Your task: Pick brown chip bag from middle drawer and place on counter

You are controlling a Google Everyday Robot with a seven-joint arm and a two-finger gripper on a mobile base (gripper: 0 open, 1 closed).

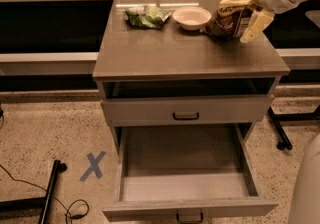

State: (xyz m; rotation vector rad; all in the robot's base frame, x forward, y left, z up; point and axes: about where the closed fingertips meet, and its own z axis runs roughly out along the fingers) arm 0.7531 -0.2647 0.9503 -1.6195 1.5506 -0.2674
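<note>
The brown chip bag point(229, 20) lies tilted on the back right of the counter point(180, 50), next to the white bowl. My gripper point(249, 13) is at the bag's right end. Its jaws stand apart: one pale finger point(238, 0) sticks up behind the bag, clear of it, and the other point(257, 23) hangs off to the bag's right. The middle drawer point(190, 209) is pulled fully out below, and its inside is bare.
A white bowl point(191, 17) and a green-and-white bag point(146, 17) sit at the back of the counter. The shallow drawer point(186, 110) with a black loop handle is closed. A blue tape X point(94, 165) and a black stand leg point(50, 193) are on the floor at the left.
</note>
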